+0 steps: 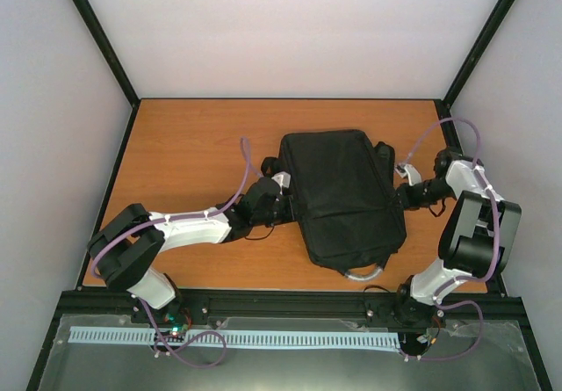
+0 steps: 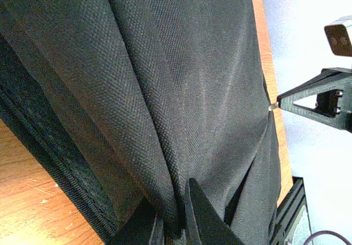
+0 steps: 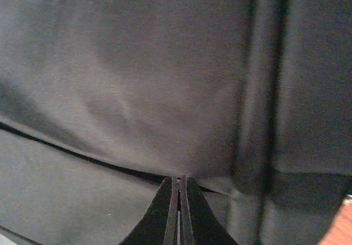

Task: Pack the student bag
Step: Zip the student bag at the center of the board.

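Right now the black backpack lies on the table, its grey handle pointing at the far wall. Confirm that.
Wrong on the handle. The student bag lies on the table, but its grey handle points toward the near edge; the top external view shows it.

Orange-brown wooden table — black student bag flat on it, right of centre

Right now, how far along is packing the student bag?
Looks done: the student bag lies flat on the table, no opening showing. In hand: the left gripper pinches a fold of its fabric; the right gripper is shut against the opposite side. Remaining: cannot tell what is inside, so possibly only releasing and pulling back.
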`<state>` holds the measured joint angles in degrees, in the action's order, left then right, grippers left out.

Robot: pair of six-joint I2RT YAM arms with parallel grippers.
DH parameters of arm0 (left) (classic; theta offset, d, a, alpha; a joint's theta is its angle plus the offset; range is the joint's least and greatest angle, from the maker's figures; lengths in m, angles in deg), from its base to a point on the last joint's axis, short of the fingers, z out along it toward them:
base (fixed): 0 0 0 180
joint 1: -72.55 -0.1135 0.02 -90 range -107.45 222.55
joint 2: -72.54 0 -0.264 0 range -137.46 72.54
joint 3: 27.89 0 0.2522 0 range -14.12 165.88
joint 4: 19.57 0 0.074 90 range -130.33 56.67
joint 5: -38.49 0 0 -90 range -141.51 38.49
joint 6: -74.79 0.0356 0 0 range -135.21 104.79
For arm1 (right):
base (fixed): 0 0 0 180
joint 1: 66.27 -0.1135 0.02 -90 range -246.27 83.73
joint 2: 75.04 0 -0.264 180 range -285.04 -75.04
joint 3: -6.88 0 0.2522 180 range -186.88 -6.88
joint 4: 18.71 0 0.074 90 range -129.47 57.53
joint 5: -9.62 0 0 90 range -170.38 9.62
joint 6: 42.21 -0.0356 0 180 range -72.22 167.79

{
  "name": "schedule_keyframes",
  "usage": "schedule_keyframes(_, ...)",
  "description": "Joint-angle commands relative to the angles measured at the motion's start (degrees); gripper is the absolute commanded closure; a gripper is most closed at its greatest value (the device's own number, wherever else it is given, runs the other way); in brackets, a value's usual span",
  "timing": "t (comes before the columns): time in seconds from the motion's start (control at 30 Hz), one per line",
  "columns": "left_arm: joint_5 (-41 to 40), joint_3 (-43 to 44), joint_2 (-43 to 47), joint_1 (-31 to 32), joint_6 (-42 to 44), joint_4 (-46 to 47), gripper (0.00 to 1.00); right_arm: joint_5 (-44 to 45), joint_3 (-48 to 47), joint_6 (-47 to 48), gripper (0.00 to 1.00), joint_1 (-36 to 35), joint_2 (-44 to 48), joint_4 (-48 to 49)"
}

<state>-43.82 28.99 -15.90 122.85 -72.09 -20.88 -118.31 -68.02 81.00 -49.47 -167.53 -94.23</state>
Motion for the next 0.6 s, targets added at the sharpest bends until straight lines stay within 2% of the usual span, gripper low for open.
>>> schedule_keyframes(0.0,-1.40,-0.05,1.79,-0.12,0.99,1.18,0.99,4.96,-1.61,3.14,0.97,4.34,-2.49,4.18)
schedule_keyframes(0.33,-1.18,0.12,1.67,-0.38,1.09,0.66,0.99,4.16,-0.67,3.80,0.97,7.81,-5.25,6.03)
schedule_keyframes(0.5,-1.22,0.66,1.12,-0.71,1.84,-0.63,0.99,-3.69,-2.95,9.50,0.97,7.81,-5.23,-1.80)
schedule_keyframes(0.57,-1.70,1.89,0.30,-0.94,3.10,-3.02,0.99,-7.20,-4.19,12.14,0.94,7.81,-5.06,-5.81)
